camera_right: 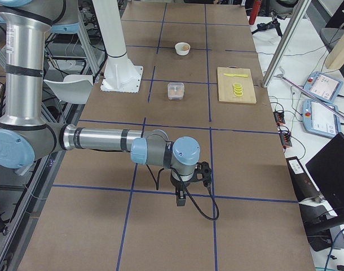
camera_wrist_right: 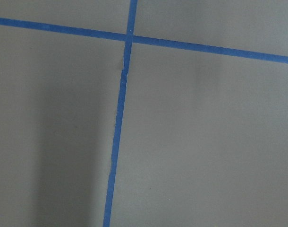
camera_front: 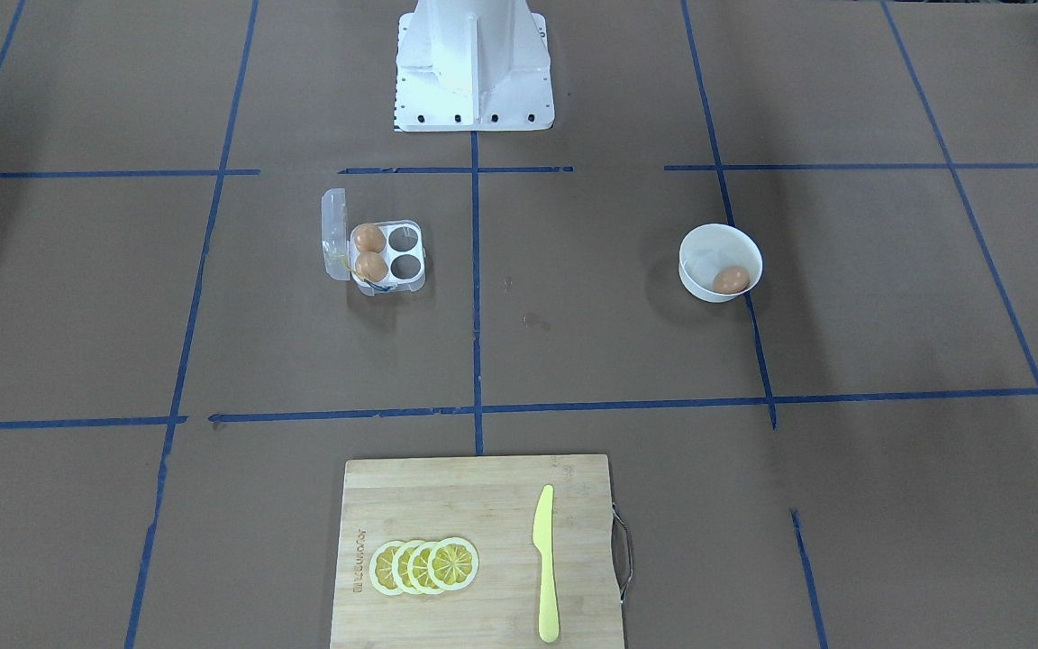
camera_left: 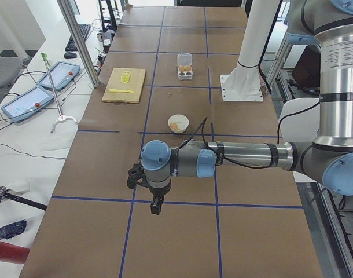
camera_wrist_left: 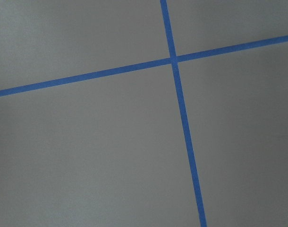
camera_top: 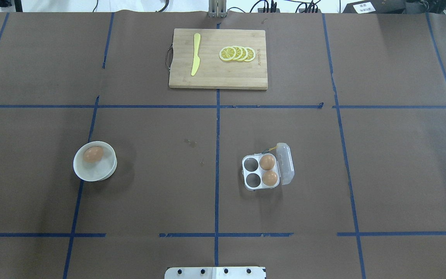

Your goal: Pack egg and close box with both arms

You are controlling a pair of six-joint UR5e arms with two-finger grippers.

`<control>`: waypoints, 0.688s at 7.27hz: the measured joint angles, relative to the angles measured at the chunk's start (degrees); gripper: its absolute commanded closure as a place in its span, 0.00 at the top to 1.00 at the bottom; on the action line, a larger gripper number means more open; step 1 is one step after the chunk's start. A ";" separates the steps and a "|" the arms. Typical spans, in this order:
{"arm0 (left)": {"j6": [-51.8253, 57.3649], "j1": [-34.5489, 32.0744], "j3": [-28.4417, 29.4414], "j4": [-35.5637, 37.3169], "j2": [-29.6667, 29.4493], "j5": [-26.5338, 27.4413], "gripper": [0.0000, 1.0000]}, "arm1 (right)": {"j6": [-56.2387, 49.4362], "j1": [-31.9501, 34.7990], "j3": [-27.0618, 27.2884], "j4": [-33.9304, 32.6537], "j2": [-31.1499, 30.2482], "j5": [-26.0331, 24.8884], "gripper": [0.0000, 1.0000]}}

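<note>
The clear four-cell box (camera_top: 246,173) stands right of the table's middle with its lid (camera_top: 286,162) open. Two orange-brown eggs (camera_top: 268,162) fill the two cells next to the lid; the other two cells are empty. A third egg (camera_top: 93,154) lies in the white bowl (camera_top: 105,171) on the left. My left gripper (camera_left: 155,207) shows only in the exterior left view and my right gripper (camera_right: 180,200) only in the exterior right view. Both hang over bare table far from the box, and I cannot tell whether they are open or shut.
A wooden cutting board (camera_top: 215,75) at the far edge carries a yellow knife (camera_top: 195,60) and lemon slices (camera_top: 237,54). The white pedestal (camera_front: 474,72) stands at the robot's side. Blue tape lines cross the brown table. Both wrist views show only table and tape.
</note>
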 measured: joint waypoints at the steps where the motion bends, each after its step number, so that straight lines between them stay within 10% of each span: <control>1: 0.00 0.00 -0.12 0.02 -0.13 0.03 1.00 | 0.02 0.00 -0.08 0.00 -0.04 0.00 1.00; 5: -0.07 0.00 0.00 -9.24 0.06 0.30 1.00 | 0.13 0.00 0.12 0.05 0.02 0.08 1.00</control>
